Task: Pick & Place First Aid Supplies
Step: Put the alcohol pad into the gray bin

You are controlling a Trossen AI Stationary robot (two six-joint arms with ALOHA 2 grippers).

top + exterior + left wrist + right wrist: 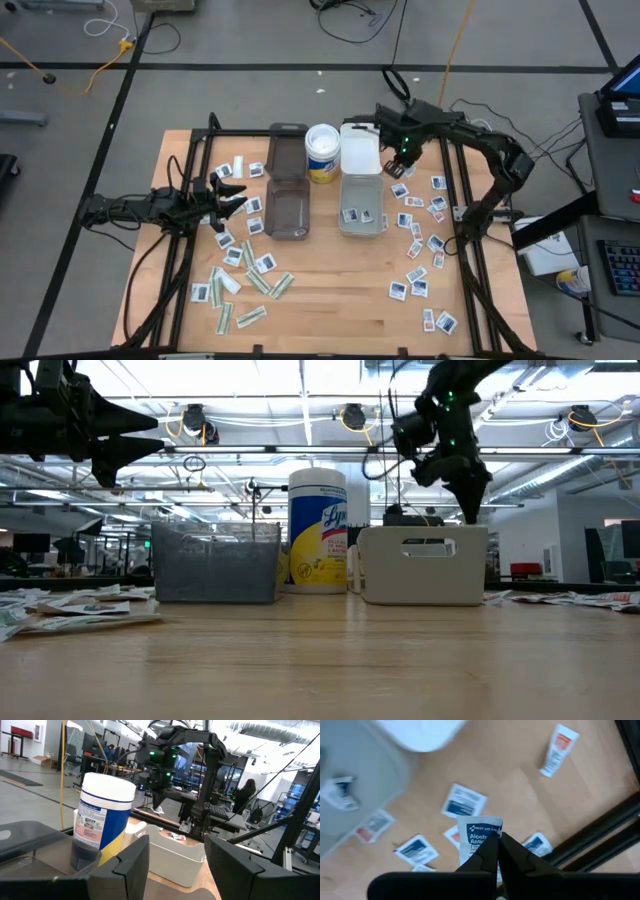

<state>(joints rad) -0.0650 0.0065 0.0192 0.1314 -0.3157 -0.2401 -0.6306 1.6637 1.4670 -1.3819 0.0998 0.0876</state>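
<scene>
Over the wooden table (330,290), seen from above, the right claw (400,163) hangs just right of the pale bin (361,222), which already contains two white packets (352,215). More packets (428,205) are scattered to the right, others (245,280) to the left. The left claw (228,195) hovers left of the smoky bin (287,210). From table height, a wipes canister (317,530) stands between the bins. In the left wrist view, its fingers (127,865) gape wide, empty. In the right wrist view, that claw (498,851) pinches a white alcohol packet (479,834).
</scene>
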